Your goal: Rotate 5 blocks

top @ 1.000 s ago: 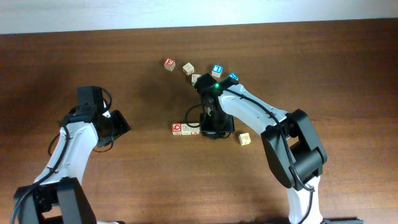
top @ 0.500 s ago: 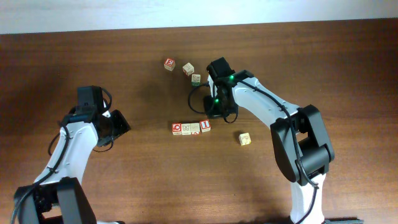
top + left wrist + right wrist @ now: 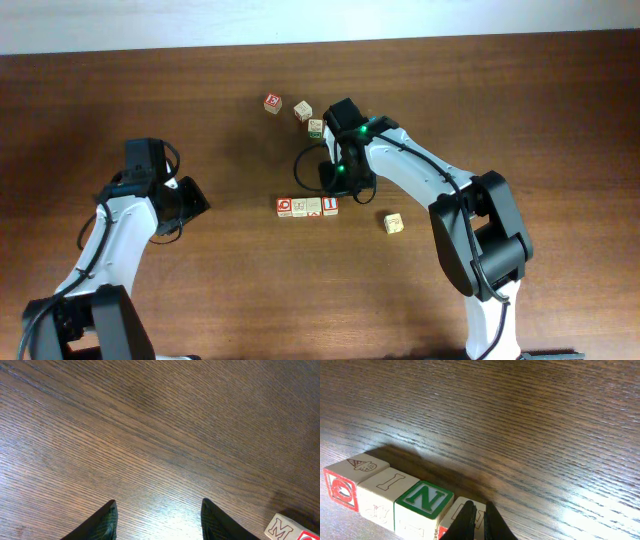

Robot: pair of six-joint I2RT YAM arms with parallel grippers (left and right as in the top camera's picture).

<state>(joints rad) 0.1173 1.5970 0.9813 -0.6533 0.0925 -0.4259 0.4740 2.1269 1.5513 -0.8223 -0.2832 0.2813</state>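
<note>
Several blocks stand in a tight row mid-table, from a red-faced one (image 3: 285, 206) to a red "I" block (image 3: 330, 205). The right wrist view shows the same row: an ice-cream block (image 3: 355, 466), an "I" block (image 3: 385, 482), a green "N" block (image 3: 424, 499) and an end block (image 3: 451, 512). My right gripper (image 3: 476, 507) is shut with nothing in it, its tips just over that end block; from overhead the right gripper (image 3: 340, 178) sits just behind the row's right end. My left gripper (image 3: 159, 505) is open over bare wood, well left of the row (image 3: 195, 197).
Three loose blocks lie at the back: a red "K" one (image 3: 272, 103), a beige one (image 3: 303, 110) and one (image 3: 316, 127) next to the right arm. A lone beige block (image 3: 394, 223) lies right of the row. An "M" block (image 3: 280, 529) peeks into the left wrist view.
The right gripper pulled back from the row's right end, leaving the red "I" block there, then shifted slightly left. The right arm now covers two blue-faced blocks at the back. The left arm stayed still.
</note>
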